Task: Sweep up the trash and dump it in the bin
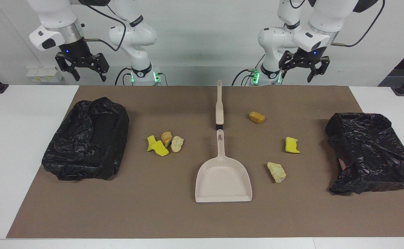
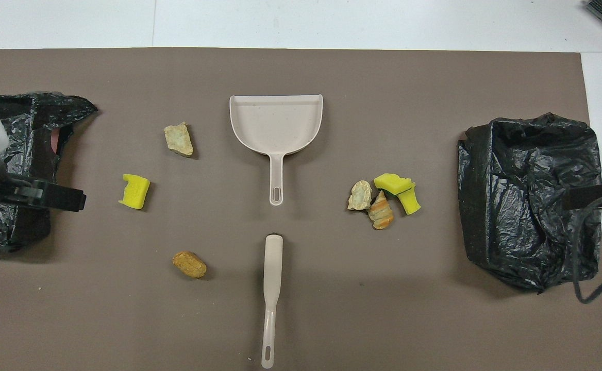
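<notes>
Both end effectors raised, released: left end effector (image 1: 304, 67), right end effector (image 1: 82, 67). Trash (image 1: 165, 141) scattered on tabletop (image 1: 22, 145) around dustpan (image 1: 223, 180). My worry: brush (image 1: 219, 107) flicks lumps past the pan.

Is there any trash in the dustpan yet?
Empty. The dustpan shows only its bare beige floor; the trash lies on the mat.

left gripper (image 1: 304, 69): raised, fingers spread (seemingly) | right gripper (image 1: 83, 70): raised, fingers spread, empty
</notes>
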Motion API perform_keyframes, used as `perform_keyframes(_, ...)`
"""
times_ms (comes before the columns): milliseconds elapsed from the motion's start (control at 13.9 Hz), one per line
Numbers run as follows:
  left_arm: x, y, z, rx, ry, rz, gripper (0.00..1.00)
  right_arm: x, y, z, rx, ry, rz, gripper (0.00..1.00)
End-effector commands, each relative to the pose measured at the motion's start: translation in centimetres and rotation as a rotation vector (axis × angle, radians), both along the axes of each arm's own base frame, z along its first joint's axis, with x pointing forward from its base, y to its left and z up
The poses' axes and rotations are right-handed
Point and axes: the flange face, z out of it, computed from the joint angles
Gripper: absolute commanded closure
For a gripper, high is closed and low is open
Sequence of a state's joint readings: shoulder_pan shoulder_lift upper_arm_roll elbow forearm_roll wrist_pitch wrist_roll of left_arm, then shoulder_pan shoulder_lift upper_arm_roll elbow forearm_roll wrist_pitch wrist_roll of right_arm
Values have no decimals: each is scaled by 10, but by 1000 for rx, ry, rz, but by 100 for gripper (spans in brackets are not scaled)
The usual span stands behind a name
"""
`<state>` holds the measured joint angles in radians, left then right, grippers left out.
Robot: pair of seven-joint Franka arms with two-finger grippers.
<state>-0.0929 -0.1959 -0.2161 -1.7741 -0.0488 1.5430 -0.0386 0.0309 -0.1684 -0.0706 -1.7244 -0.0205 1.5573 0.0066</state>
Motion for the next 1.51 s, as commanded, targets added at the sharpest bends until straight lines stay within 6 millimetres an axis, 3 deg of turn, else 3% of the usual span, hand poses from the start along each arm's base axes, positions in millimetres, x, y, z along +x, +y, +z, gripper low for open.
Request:
perform_keyframes(0, -38, -35, -37, 55, -28, 21, 0, -6, -2, -5, -8, 10, 28, 0)
perform_keyframes(431, -91, -107, -98, 37, -14, 4, 0, -6, -2, -7, -8, 14, 25, 0)
perform_keyframes(575, -97, -114, -109, 1, 27, 20, 0, -6, -2, -8, -8, 17, 24, 0)
perform_keyframes(1006, -156, -177, -189, 60, 19, -23, 0, -6, -2, -13, -6, 26, 21, 0)
perform_keyframes(1150, -185, -191, -226, 76, 1, -17, 0, -6, -1, -13, -6, 26, 22, 0)
perform_keyframes(1437, -213, -210, -255, 31, 38, -37, 0, -6, -1, -13, -6, 28, 22, 0)
